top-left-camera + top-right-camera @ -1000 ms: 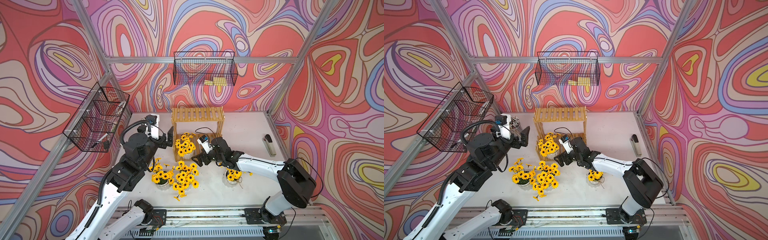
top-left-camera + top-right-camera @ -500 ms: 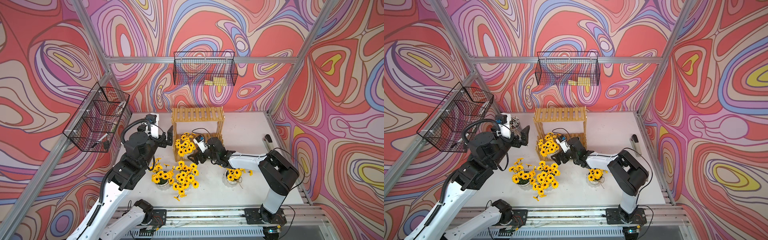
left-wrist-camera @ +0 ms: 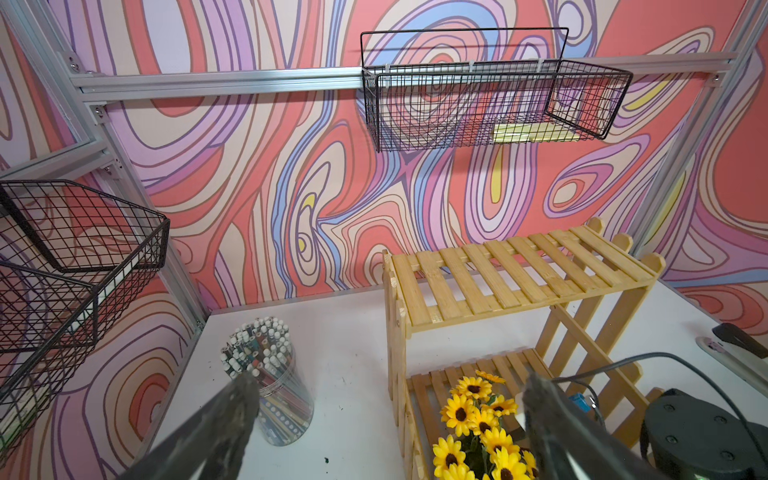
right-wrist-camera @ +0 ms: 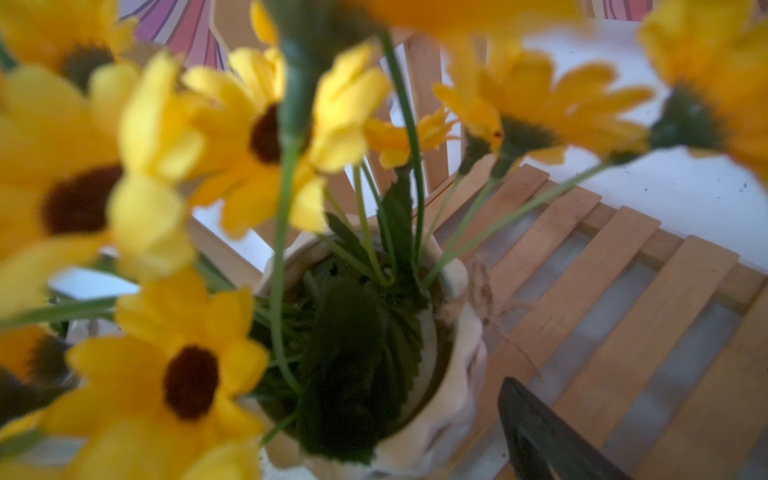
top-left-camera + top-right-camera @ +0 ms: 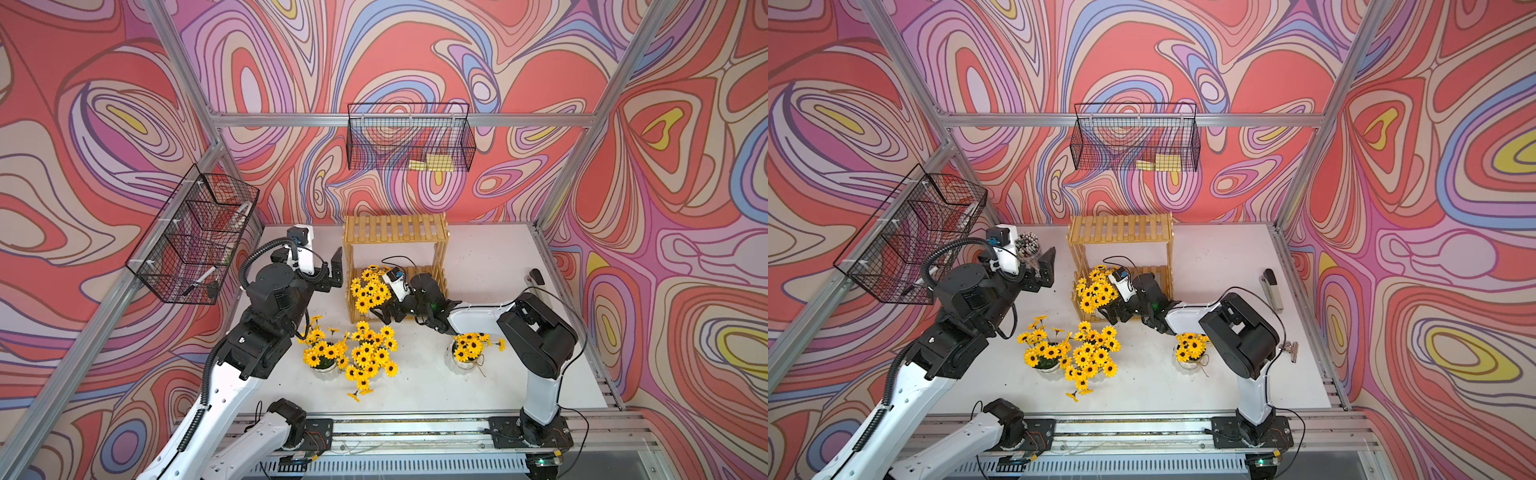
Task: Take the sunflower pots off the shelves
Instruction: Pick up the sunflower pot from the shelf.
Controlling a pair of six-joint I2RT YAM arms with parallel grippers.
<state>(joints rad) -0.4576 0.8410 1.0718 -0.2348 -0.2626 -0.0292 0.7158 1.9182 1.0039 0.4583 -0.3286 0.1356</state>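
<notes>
Left arm (image 5: 270, 299) bent upright, jaws wide apart; right arm (image 5: 478, 322) stretched low and forward, jaws spread.

A white ribbed sunflower pot (image 4: 457, 395), twine-tied, its blurred yellow blooms crowding the lens, stands on the slatted wooden shelves (image 4: 602, 299); one dark gripper finger (image 4: 540, 436) sits just beside it, white desk (image 4: 685, 195) beyond

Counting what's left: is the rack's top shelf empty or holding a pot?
Empty: the top shelf shows only bare slats in both top views.
</notes>
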